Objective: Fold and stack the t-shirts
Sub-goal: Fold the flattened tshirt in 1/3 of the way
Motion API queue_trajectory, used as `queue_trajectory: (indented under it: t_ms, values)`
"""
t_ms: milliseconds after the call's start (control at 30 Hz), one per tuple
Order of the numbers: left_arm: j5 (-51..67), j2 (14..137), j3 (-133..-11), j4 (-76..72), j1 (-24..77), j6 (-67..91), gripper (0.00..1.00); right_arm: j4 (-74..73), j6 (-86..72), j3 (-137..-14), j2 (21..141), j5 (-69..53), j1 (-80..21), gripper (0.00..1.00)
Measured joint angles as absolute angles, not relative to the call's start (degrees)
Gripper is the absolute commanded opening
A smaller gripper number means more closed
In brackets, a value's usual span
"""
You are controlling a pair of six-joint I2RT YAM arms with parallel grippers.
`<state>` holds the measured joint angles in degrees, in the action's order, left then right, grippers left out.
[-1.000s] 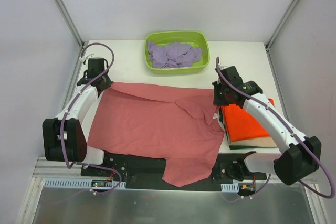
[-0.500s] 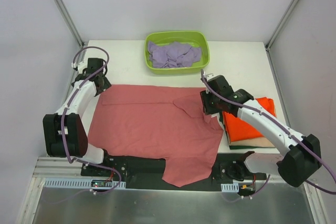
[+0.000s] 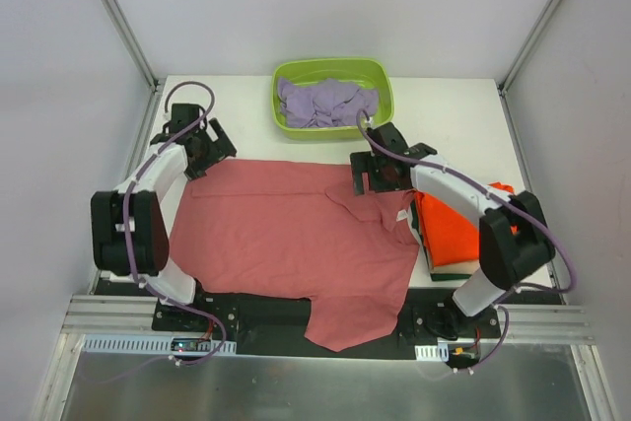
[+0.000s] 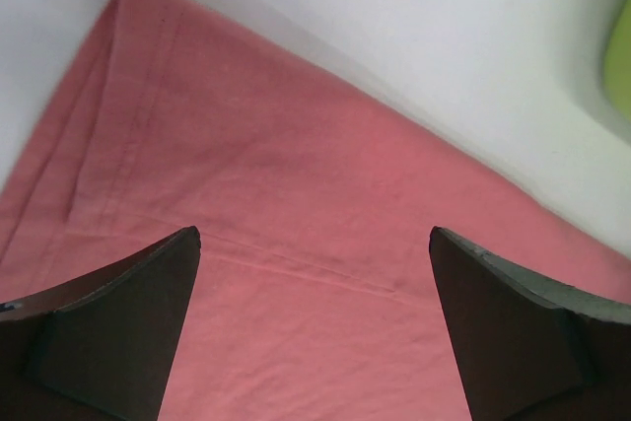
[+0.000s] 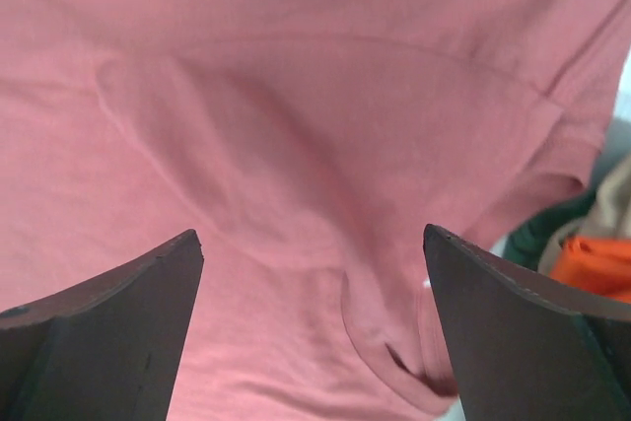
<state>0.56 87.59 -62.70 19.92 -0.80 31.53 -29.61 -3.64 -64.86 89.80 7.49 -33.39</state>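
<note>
— White tabletop (image 3: 454, 115) between pale walls, two arms over a red cloth: what does the picture show?

— A salmon-red t-shirt (image 3: 286, 234) lies spread across the middle of the table, its near end hanging over the front edge by the arm bases. The left gripper (image 3: 209, 148) hovers at the shirt's far left corner. The right gripper (image 3: 367, 176) hovers over the far edge, right of the middle. Both stand wide open and hold nothing.

— And the rest of the laundry?

— A bright orange t-shirt (image 3: 446, 229) tops a folded stack at the table's right edge, just beside the red one, with a tan t-shirt (image 5: 613, 192) beneath it. A lavender t-shirt (image 3: 325, 104) sits crumpled in a lime-green tub (image 3: 383, 110) at the far side.

— Which step is this?

— Folding, by the look of it, with the red shirt's far side just folded over its body. One sleeve (image 3: 380, 206) on the stack side lies doubled over the body, and the right wrist view shows soft wrinkles around it.

— So what does the next move call for?

— Probably flattening that sleeve first. Then both grippers would need to pinch matching edges low on the cloth and carry them across together, so that the fold falls straight.
</note>
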Motion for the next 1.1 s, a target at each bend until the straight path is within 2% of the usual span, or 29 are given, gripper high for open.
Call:
queue_trajectory:
  t_ms: [100,300,533,800,1100]
  values:
    - [2.5,94.0,-62.9,18.8,-0.9,31.6,0.99,-27.5,-5.6,-67.3,95.2,5.5,-31.3,0.97]
    - [2.0,99.0,-62.9,18.8,-1.8,31.8,0.99,-26.1,-9.0,-67.6,104.2,1.2,-26.8,0.99]
    - [-0.8,102.1,-64.6,19.5,-4.7,33.0,0.99,-25.6,-12.8,-72.8,108.1,-2.0,-21.1,1.0]
    - [-1.3,108.2,-72.6,20.5,-5.3,33.9,0.99,-25.7,-14.5,-80.6,113.6,-4.3,-16.8,1.0]
    - [-1.5,111.2,-78.2,20.9,-5.4,34.0,0.99,-25.5,-6.7,-85.3,116.1,-2.1,-16.5,0.98]
